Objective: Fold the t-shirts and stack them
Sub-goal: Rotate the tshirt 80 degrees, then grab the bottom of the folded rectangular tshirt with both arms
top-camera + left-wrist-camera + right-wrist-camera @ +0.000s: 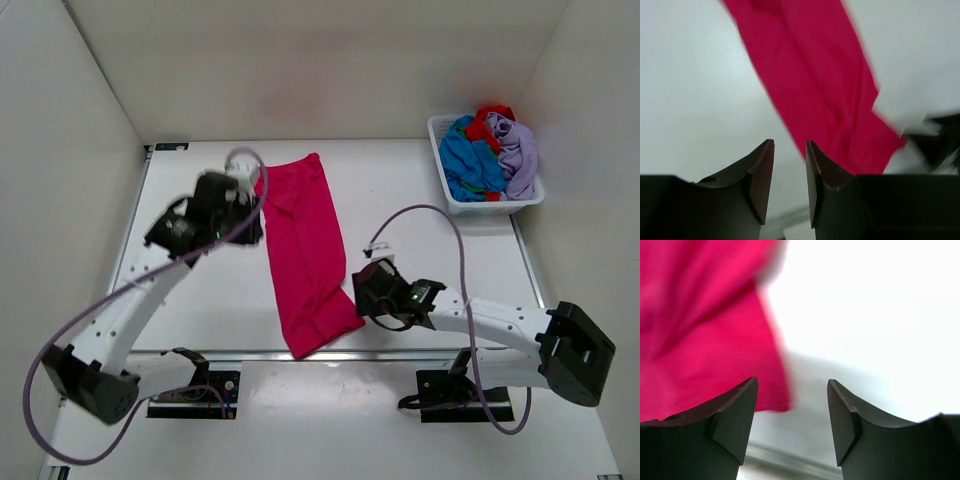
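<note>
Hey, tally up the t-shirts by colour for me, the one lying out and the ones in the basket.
Magenta-pink cloth t-shirt, lying out: 1
Blue cloth t-shirt, in the white plastic slatted basket: 1
Red cloth t-shirt, same basket: 1
Pale lavender cloth t-shirt, same basket: 1
Total: 4, counting each bunched colour as one shirt.

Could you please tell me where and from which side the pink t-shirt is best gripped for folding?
The pink t-shirt lies flat as one long narrow strip, so I would grip its near right corner, coming from the right with the right claw, whose open jaws face that edge.
</note>
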### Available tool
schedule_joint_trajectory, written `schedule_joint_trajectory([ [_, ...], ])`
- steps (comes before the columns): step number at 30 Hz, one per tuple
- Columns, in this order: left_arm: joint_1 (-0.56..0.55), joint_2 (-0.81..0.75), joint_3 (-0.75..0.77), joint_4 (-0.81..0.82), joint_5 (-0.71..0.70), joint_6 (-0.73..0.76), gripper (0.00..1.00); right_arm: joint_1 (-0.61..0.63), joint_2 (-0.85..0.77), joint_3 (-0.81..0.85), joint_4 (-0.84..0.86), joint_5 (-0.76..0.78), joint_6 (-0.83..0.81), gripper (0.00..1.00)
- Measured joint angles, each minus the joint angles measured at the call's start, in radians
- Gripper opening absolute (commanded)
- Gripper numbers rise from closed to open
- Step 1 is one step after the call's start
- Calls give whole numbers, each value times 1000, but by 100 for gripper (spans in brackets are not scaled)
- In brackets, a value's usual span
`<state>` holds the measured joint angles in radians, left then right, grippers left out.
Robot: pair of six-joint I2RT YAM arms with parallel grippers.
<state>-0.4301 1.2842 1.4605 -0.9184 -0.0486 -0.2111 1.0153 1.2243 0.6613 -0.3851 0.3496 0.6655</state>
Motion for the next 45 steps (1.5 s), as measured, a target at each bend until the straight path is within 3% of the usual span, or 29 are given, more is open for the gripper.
schedule_joint_trajectory([
  [2, -54, -145, -282, 43, 24, -51, 43, -72, -35, -39, 5, -12, -26, 55],
  [5, -77, -224, -599, 93, 58, -151, 43, -122, -58, -68, 16, -42, -54, 54],
  [10, -144, -350, -871, 198, 120, -310, 46, -127, -82, -119, 55, -103, -67, 54],
  [16, -296, -346, -929, 366, 173, -432, 52, -124, -79, -153, 71, -142, -55, 55],
  [18, -346, -319, -948, 406, 186, -466, 49, -122, -76, -153, 82, -146, -51, 54],
  [27, -518, -104, -957, 447, 186, -541, 49, -120, -38, -153, 105, -156, -40, 54],
  [38, -560, -70, -951, 455, 177, -605, 48, -99, 11, -134, 125, -167, -40, 50],
  [42, -574, -68, -971, 472, 161, -633, 34, -69, 34, -120, 132, -167, -33, 42],
  [44, -575, -67, -980, 479, 153, -645, 19, -50, 47, -113, 134, -172, -30, 0],
  [45, -575, -65, -981, 479, 146, -649, 5, -42, 56, -113, 134, -179, -27, 0],
])
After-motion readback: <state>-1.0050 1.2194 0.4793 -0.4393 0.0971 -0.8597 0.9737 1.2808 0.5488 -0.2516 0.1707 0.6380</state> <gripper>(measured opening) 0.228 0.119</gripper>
